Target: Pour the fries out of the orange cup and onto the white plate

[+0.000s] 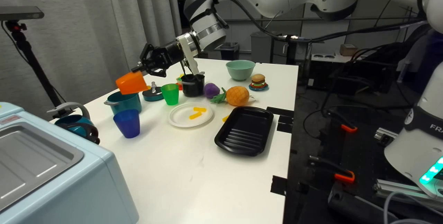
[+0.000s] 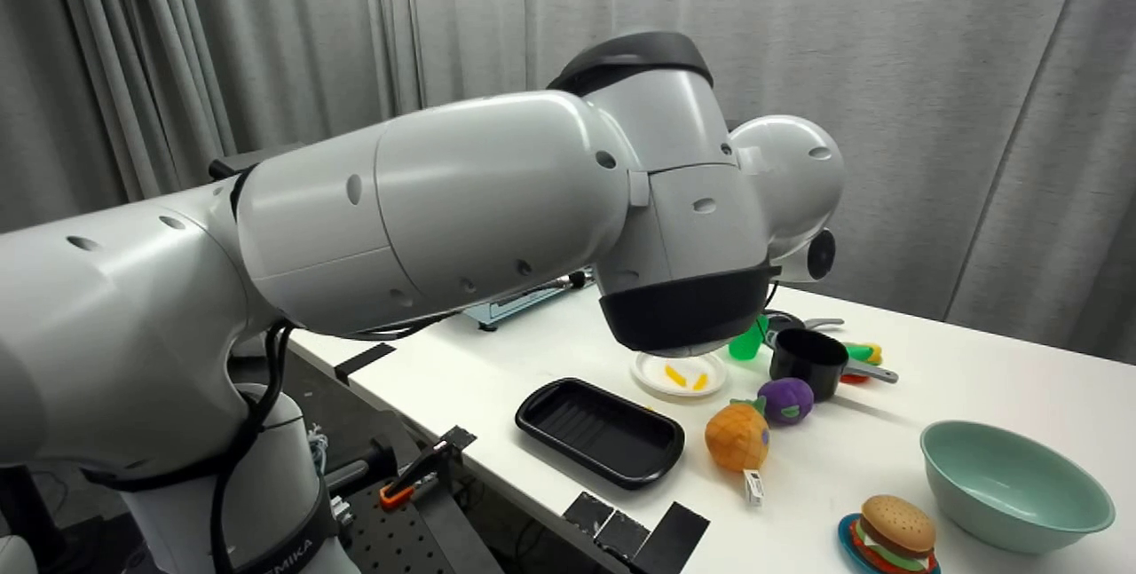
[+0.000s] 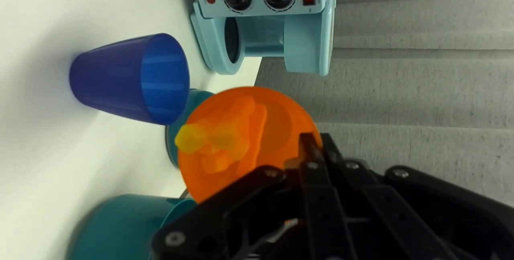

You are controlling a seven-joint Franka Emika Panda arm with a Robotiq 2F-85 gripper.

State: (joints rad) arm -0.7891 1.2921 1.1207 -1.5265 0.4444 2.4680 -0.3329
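Note:
My gripper (image 1: 137, 69) is shut on the rim of the orange cup (image 1: 131, 83) and holds it tilted above the table, near the teal pot. In the wrist view the fingertips (image 3: 315, 145) pinch the cup's edge, and fries (image 3: 225, 137) lie inside the orange cup (image 3: 277, 125). The white plate (image 1: 177, 117) lies flat on the table with two yellow fries (image 1: 195, 115) on it. The plate (image 2: 650, 370) and its fries (image 2: 675, 376) also show in an exterior view, where the arm hides the gripper and cup. Another fry (image 1: 225, 118) lies between plate and tray.
A blue cup (image 1: 127, 123), green cup (image 1: 170, 94) and teal pot (image 1: 125, 102) stand near the held cup. A black tray (image 1: 245, 130), orange plush fruit (image 1: 237, 96), purple plush (image 1: 211, 90) and black pot (image 1: 192, 86) surround the plate. A light-blue appliance (image 1: 86, 182) stands at the table's end.

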